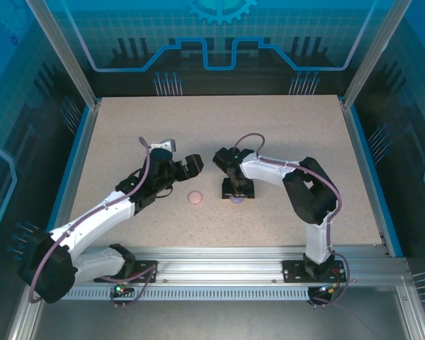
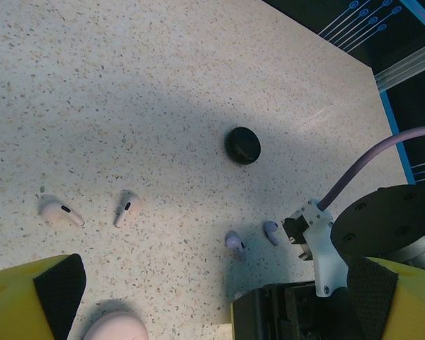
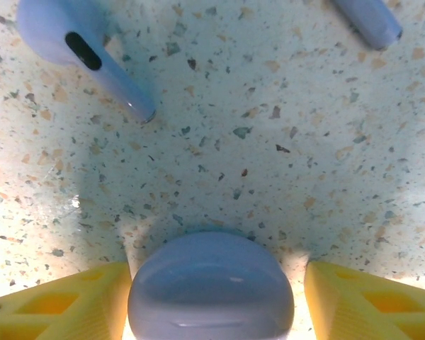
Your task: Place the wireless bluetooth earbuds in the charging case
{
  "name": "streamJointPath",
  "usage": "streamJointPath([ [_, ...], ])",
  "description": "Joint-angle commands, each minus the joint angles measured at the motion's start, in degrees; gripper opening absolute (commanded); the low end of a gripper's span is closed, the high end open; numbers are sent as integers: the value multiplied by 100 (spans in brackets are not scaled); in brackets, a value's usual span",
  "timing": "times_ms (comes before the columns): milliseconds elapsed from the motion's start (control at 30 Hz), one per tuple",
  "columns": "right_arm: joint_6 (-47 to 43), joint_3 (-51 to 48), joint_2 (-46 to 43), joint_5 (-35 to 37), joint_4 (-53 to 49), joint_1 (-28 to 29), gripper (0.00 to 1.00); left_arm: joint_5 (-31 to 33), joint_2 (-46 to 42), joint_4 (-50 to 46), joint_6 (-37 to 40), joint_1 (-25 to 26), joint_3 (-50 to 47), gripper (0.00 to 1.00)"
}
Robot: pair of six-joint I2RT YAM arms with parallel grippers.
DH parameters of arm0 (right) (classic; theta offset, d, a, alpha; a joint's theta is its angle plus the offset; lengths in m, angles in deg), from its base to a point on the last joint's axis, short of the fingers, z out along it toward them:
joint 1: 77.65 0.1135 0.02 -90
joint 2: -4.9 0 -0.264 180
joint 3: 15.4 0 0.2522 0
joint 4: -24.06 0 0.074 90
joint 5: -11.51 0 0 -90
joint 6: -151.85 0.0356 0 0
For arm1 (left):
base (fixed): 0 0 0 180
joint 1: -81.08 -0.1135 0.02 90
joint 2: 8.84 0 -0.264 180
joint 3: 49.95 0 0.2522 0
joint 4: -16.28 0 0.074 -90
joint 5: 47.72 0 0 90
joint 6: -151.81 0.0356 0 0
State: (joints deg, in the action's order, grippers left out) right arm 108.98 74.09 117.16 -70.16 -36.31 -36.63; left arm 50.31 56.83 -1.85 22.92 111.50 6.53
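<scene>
left gripper [image 1: 191, 165] is wide open holding nothing, right gripper [image 3: 216, 304] straddles the lavender case [image 3: 211, 280] at bottom center (can't tell if it's pinching), and both lavender earbuds [image 3: 85, 53] lie loose on the table [image 3: 219, 142] in the upper corners.

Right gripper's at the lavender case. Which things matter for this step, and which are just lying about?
In play: lavender case, between the right gripper's fingers; two lavender earbuds near it.
Lying about for now: two pink earbuds; pink case; black case; the left gripper, open and holding nothing.
</scene>
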Motion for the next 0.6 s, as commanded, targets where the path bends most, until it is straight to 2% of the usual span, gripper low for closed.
streamJointPath([
  [0, 20, -67, 146, 50, -10, 78, 64, -114, 54, 102, 74, 59, 216, 99],
  [367, -33, -126, 121, 44, 36, 56, 45, -377, -160, 261, -165, 135, 34, 99],
  [567, 318, -356, -407, -48, 193, 81, 41, 112, -516, 118, -712, 148, -355, 99],
])
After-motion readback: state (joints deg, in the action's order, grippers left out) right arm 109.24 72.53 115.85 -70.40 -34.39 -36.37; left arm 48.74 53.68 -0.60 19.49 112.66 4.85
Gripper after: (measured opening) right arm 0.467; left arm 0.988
